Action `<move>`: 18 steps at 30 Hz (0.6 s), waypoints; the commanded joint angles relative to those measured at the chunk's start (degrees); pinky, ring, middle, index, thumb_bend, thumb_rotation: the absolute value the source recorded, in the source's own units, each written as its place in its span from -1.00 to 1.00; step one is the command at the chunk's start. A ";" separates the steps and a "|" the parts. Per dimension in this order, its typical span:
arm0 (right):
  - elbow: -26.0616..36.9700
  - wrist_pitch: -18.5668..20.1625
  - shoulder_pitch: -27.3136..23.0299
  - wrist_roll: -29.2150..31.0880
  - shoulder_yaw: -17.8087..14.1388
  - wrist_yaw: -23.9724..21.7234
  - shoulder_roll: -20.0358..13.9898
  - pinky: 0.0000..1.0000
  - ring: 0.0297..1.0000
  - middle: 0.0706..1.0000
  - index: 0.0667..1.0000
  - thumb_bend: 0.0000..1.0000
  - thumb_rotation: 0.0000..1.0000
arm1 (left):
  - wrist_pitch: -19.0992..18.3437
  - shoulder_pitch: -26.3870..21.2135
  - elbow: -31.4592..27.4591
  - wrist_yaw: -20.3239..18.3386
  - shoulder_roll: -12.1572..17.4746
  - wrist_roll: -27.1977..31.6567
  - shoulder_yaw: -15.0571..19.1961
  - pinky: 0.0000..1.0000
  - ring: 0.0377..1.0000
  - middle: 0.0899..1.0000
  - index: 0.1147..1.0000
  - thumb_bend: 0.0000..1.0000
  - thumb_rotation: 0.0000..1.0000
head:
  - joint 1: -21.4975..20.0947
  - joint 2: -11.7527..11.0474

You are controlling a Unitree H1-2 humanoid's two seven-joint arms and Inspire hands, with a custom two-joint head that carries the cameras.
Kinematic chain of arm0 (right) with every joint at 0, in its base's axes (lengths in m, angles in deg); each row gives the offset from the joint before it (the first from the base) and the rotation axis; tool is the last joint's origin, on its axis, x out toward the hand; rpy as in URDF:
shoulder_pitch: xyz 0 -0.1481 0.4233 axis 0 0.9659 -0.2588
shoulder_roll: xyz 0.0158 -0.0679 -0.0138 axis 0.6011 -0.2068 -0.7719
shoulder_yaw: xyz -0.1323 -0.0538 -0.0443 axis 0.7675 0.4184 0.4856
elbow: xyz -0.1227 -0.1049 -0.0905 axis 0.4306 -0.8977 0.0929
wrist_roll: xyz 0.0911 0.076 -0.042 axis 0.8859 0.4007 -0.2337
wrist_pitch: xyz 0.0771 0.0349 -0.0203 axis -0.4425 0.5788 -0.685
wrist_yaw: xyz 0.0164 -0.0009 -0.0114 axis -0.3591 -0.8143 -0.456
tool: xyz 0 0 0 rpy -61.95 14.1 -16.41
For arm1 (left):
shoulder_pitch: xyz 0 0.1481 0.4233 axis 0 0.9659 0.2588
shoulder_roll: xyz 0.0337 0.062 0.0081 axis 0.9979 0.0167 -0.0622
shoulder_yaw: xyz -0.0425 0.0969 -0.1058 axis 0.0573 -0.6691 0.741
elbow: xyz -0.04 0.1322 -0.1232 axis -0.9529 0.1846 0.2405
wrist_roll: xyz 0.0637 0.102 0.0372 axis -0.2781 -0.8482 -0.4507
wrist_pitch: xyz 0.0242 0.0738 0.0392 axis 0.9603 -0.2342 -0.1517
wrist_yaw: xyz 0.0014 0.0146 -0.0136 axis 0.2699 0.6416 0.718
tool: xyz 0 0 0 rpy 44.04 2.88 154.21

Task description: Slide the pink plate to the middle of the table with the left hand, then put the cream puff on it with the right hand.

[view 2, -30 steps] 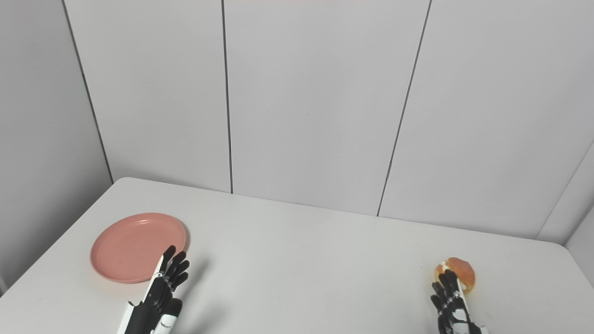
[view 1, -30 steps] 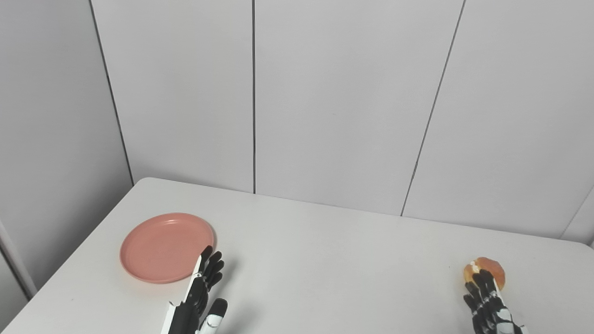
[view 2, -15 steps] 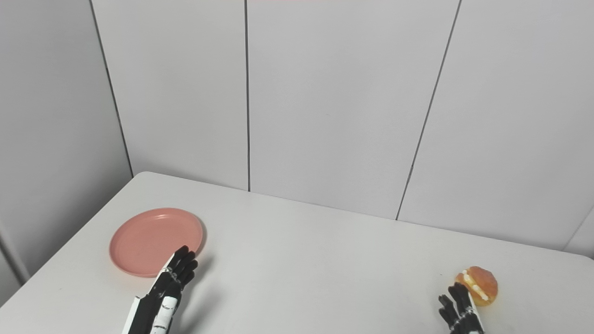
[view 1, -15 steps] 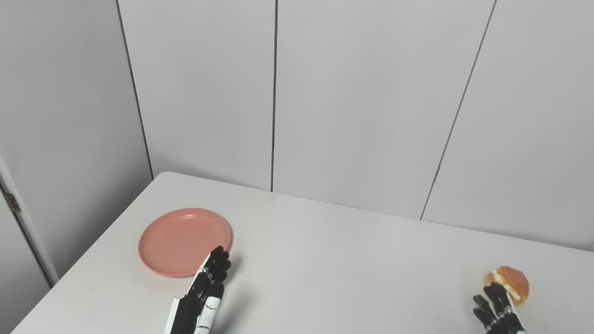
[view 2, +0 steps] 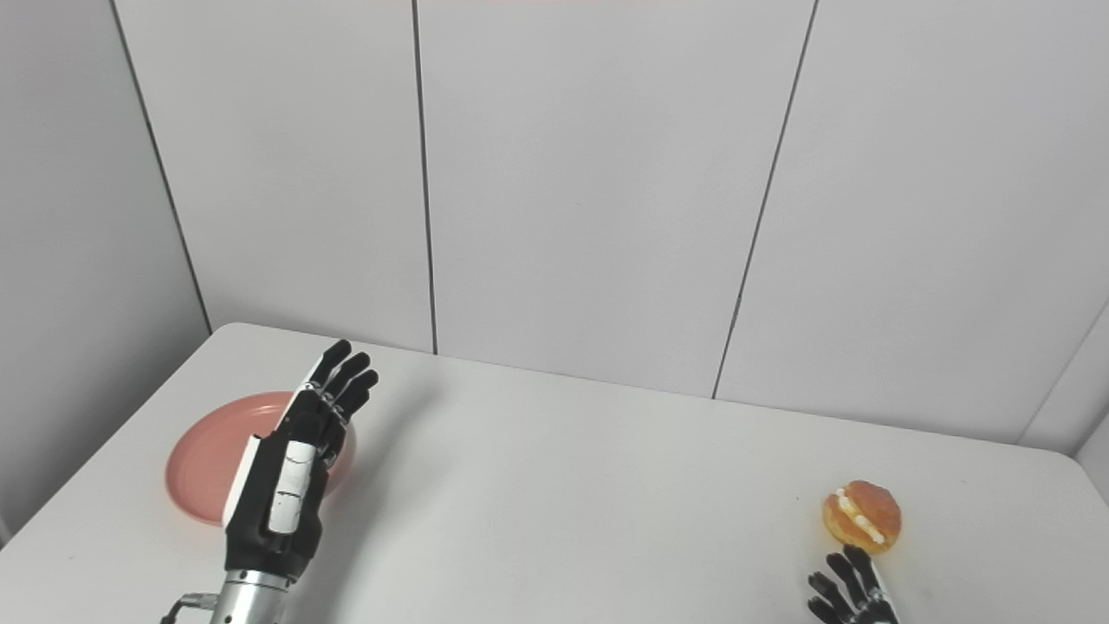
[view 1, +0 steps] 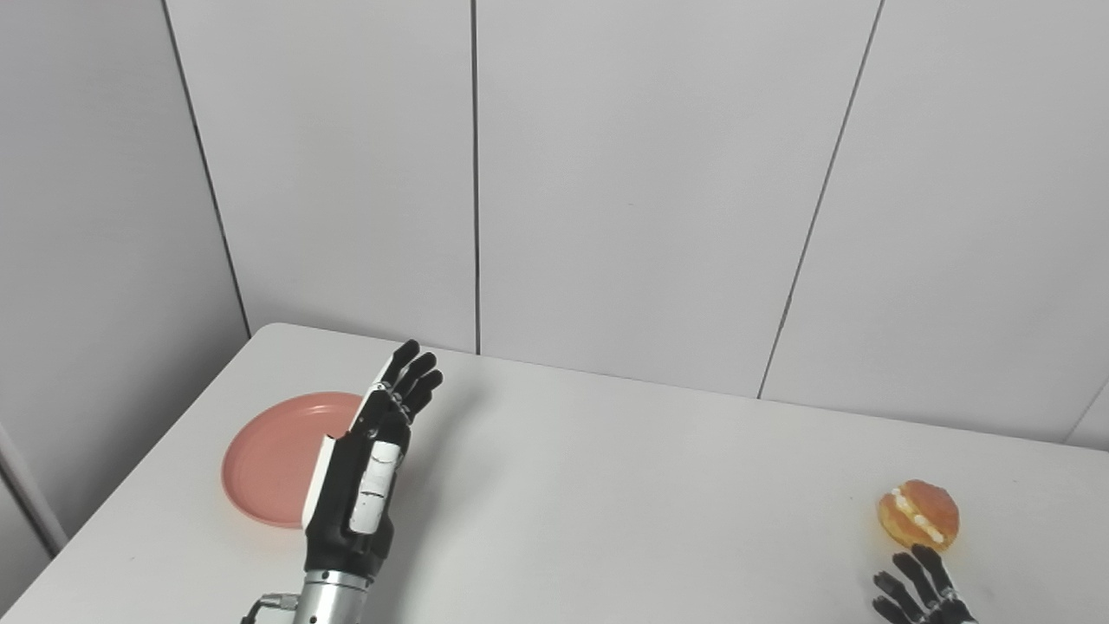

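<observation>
A white table [view 1: 606,511] fills the lower half of the frame, backed by pale wall panels [view 1: 658,182] across the top. At the lower left of the table lies the pink plate [view 1: 264,459], flat and far from the table's middle, so by the look of it the slide has not been done.

The left hand [view 1: 368,468] rises from the bottom left edge, raised above the table with its fingers [view 1: 414,374] slightly bent, fanned apart and pointing up and away. It holds nothing. It overlaps the plate's right side in both views, but it appears to be lifted over the plate; whether any part touches the rim cannot be told.

At the lower right, the cream puff [view 2: 862,517] sits on the table, golden with a line of cream showing, well apart from the plate. Just below it, at the bottom edge, only the spread fingertips of the right hand [view 2: 845,594] show; they are apart, grasp nothing, and stop just short of the puff.

Judging from this, both steps remain: the plate must reach the middle, then the puff must be lifted onto it.
</observation>
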 commanded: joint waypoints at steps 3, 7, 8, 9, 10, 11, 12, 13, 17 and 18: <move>-3.48 1.55 5.03 -0.56 0.43 0.87 1.58 0.63 0.65 0.72 0.80 0.47 1.00 | -0.76 -5.44 -2.68 -0.03 2.74 0.85 1.64 0.93 0.78 0.78 0.71 0.85 0.77 | 0.01 0.21; -3.23 1.81 5.11 -0.77 0.43 1.09 1.54 0.59 0.62 0.69 0.78 0.49 1.00 | -1.77 -7.69 -1.96 0.28 6.02 -0.24 3.84 0.93 0.77 0.78 0.72 0.92 0.78 | 0.11 0.38; -3.17 1.86 5.13 -0.79 0.41 1.09 1.53 0.57 0.62 0.68 0.78 0.49 1.00 | -1.83 -7.98 -1.63 0.36 6.58 -0.46 4.17 0.89 0.76 0.79 0.72 0.98 0.78 | 0.12 0.40; -3.23 1.85 5.11 -0.78 0.38 1.07 1.52 0.57 0.61 0.68 0.78 0.49 1.00 | -1.01 -8.73 -0.04 -0.14 8.15 -0.02 4.89 0.89 0.77 0.79 0.73 0.99 0.77 | 0.19 0.45; -3.27 1.85 5.10 -0.75 0.35 1.04 1.50 0.56 0.61 0.68 0.77 0.50 1.00 | -0.38 -9.24 1.08 -0.53 9.22 0.33 5.36 0.89 0.79 0.81 0.73 1.00 0.76 | 0.22 0.47; -3.32 1.87 5.07 -0.78 0.35 1.02 1.47 0.55 0.60 0.67 0.77 0.50 1.00 | 0.46 -9.96 2.92 -0.98 10.68 0.93 6.20 0.88 0.81 0.81 0.73 1.00 0.74 | 0.31 0.51; -3.38 1.84 5.03 -0.81 0.36 0.98 1.44 0.55 0.60 0.67 0.76 0.50 1.00 | 1.18 -10.54 4.49 -1.43 11.93 1.32 6.86 0.88 0.81 0.81 0.73 1.00 0.74 | 0.35 0.53; -3.48 1.80 5.00 -0.84 0.37 0.94 1.39 0.55 0.60 0.67 0.76 0.50 1.00 | 1.75 -11.05 5.96 -1.85 13.14 1.61 7.52 0.87 0.82 0.81 0.74 1.00 0.74 | 0.37 0.56; -3.86 1.70 4.82 -0.84 0.39 0.77 1.23 0.54 0.60 0.67 0.76 0.52 1.00 | 2.74 -12.50 9.55 -1.91 16.38 1.25 9.11 0.82 0.84 0.81 0.73 1.00 0.76 | 0.45 0.57; -3.90 1.77 4.79 -0.82 0.40 0.74 1.21 0.54 0.60 0.67 0.76 0.52 1.00 | 2.57 -12.98 10.42 -1.62 17.22 0.98 9.57 0.80 0.84 0.81 0.73 1.00 0.77 | 0.51 0.54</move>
